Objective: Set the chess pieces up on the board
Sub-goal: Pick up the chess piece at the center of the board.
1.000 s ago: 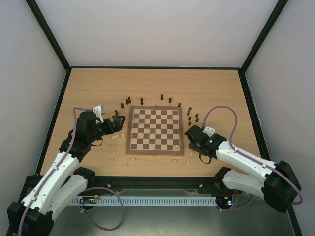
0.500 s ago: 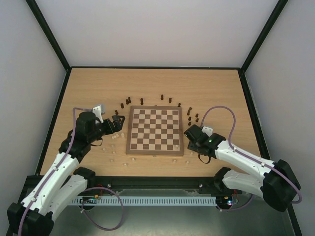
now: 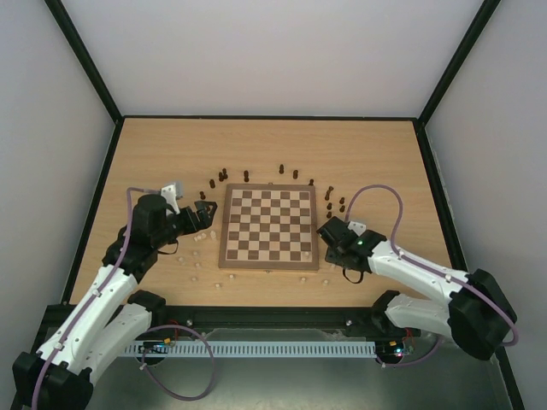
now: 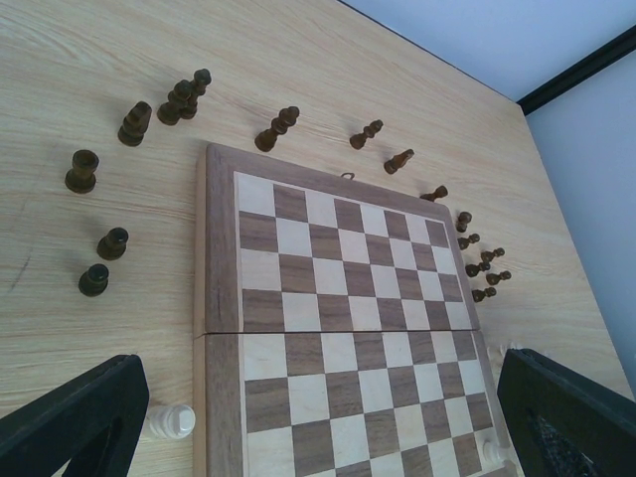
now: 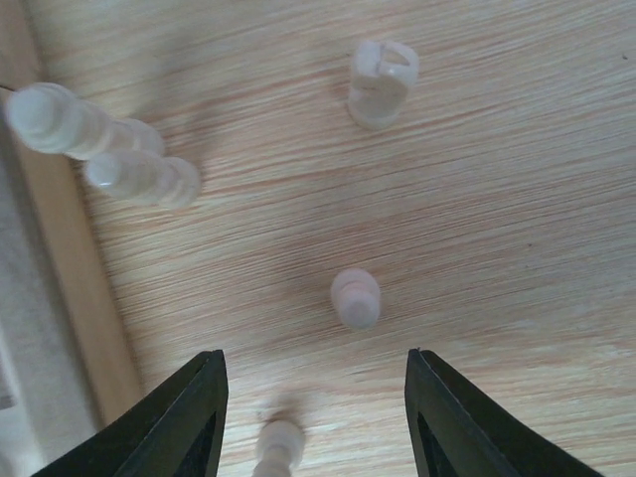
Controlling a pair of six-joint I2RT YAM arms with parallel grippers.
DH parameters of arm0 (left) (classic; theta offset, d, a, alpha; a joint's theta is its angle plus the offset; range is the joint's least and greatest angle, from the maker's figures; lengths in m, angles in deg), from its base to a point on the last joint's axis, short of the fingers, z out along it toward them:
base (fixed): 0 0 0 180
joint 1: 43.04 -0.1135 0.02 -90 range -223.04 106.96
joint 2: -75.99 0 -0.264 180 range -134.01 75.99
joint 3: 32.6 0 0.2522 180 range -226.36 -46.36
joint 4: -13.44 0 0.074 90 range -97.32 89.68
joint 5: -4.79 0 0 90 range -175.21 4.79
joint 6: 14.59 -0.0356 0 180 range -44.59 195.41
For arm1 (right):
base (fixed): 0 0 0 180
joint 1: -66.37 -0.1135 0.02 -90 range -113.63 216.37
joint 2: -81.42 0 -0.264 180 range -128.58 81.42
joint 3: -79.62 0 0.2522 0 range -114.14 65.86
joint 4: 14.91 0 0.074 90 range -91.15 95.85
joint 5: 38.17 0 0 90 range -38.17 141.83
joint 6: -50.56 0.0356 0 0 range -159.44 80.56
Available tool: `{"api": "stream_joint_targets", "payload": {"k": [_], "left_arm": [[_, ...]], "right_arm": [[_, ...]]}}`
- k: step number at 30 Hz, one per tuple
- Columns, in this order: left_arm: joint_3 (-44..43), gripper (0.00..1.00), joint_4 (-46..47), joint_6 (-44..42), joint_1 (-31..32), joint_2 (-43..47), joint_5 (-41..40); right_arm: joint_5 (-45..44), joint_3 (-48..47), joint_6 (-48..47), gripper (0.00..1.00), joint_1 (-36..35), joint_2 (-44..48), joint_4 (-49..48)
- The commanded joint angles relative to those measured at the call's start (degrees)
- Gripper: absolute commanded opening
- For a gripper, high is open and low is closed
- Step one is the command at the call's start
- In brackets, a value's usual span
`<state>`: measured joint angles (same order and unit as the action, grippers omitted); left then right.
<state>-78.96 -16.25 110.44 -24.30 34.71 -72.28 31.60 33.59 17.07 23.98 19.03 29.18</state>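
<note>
Logging progress: I see the board [image 3: 269,224] nearly bare, chess pieces [image 4: 278,127] scattered around it; left claw [image 4: 318,397] and right claw [image 5: 312,356] spread, empty.

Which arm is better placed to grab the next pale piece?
Right, probably: the right gripper hangs open just over a pale piece beside the board. The left gripper faces bare board squares, no piece between its jaws.

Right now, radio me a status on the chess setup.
Left gripper open beside board. Right gripper open, empty, above cream pawn on table. Board holds one cream piece. Nothing blocks pawn.
</note>
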Motion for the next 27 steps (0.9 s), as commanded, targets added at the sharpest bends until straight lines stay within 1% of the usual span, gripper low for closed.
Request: {"api": "stream_joint_targets", "payload": {"k": [1,5,10,13,22,27], "left_arm": [[0.79,1.0,0.34,0.19,0.24,0.19,0.72],[0.82,1.0,0.45,-0.12,0.22,-0.4,1.04],[0.79,1.0,0.76,-0.23,0.23,-0.7,1.13],[0.81,1.0,0.87,-0.22,0.16,-0.87,1.18],[0.97,1.0,1.05,-0.18,0.19,-0.82,1.09],[1.04,1.0,1.15,-0.12,0.22,-0.81,1.13]], "right_arm": [[-4.29,-0.89,1.64,0.51,0.08,-4.03,3.39],[-6.46,-1.43,1.43,0.46,0.03,-4.99,3.0],[-7.86,-1.6,0.85,0.44,0.12,-5.23,2.1],[-8.3,-1.85,0.27,0.4,0.35,-6.23,1.55],[-7.58,-1.52,-1.66,0.35,2.29,-7.92,-0.73],[-6.51,-1.05,-2.75,0.3,3.12,-8.04,-2.22]]}}
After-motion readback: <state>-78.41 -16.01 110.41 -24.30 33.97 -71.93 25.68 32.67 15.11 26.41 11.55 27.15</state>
